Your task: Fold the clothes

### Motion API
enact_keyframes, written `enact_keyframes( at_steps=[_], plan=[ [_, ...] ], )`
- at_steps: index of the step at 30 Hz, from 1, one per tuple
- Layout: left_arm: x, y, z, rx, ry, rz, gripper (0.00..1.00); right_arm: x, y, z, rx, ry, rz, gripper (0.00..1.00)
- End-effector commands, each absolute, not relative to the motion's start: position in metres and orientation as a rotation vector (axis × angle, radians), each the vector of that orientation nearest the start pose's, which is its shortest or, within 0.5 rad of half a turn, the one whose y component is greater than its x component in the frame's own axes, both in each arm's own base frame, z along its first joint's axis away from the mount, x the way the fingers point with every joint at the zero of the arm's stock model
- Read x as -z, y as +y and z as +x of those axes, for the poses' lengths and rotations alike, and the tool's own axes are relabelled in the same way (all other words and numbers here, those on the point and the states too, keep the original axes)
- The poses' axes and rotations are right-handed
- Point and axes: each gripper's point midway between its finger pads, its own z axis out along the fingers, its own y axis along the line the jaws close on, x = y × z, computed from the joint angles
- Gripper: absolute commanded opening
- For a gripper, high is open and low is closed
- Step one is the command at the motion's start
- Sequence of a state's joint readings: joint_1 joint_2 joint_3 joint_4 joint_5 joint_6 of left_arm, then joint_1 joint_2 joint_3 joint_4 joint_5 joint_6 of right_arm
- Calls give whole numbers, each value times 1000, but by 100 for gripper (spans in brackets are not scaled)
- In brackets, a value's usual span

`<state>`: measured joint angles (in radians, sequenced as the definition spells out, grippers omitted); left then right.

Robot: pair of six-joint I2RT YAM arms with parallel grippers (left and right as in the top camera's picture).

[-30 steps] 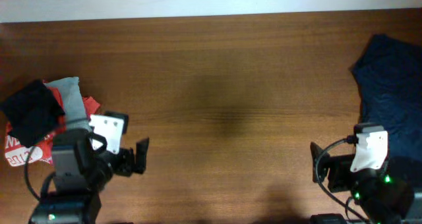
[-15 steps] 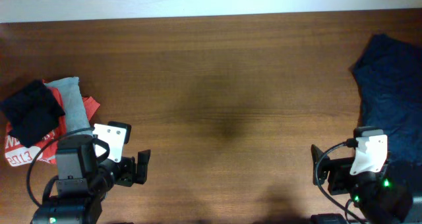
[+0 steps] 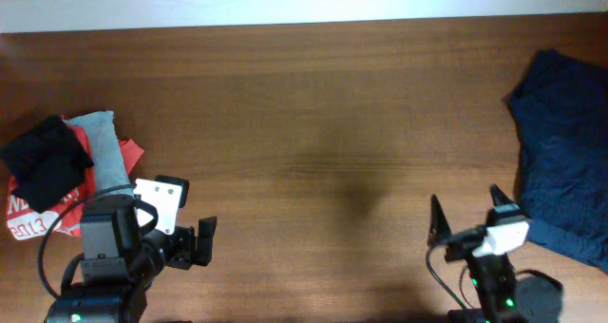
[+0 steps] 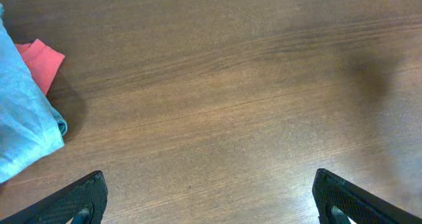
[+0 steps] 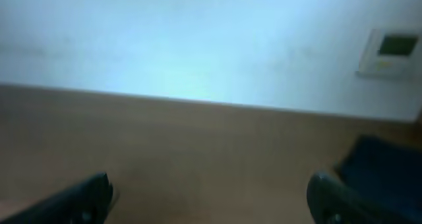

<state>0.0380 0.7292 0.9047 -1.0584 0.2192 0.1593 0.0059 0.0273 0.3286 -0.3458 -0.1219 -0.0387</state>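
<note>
A pile of clothes lies at the table's left edge: a crumpled black garment [image 3: 43,161], a grey one [image 3: 100,144] and a red and white one [image 3: 27,218]. Printed text shows on the red and white one. A dark navy garment [image 3: 565,152] lies spread at the right edge. My left gripper [image 3: 199,242] is open and empty, right of the pile. The left wrist view shows its gripper [image 4: 211,207] over bare wood, with the grey garment [image 4: 23,118] and the red one [image 4: 43,62] at left. My right gripper [image 3: 465,214] is open and empty, left of the navy garment [image 5: 382,168].
The brown wooden table [image 3: 323,123] spreads between the two heaps. A pale wall [image 5: 198,46] with a small wall panel [image 5: 392,49] stands beyond the far edge. The right wrist view is blurred.
The right arm has swung, so its gripper now points toward the far edge and sits further left. The left gripper drew back slightly toward the front edge, then held still.
</note>
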Motion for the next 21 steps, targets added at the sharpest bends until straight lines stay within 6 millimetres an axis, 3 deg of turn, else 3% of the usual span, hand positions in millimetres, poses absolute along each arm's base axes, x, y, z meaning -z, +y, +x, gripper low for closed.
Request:
enact_keyframes(
  at_steps=[1,6,12,15,21],
  plan=[
    [-204,-28,208,175,2422,225,99,-217,23,231,-72,1564,-143,99],
    [-204,-28,208,174,2423,225,99,-196,22,244,-58,1476,-137,99],
    [-204,-28,208,174,2423,225,99,-179,18,246,-42,1548,-118,99],
    [-204,-28,208,175,2422,225,99,-161,18,245,-47,1624,-117,99],
    [-204,-28,208,174,2423,225,99,-157,16,246,-42,1638,-113,99]
  ],
)
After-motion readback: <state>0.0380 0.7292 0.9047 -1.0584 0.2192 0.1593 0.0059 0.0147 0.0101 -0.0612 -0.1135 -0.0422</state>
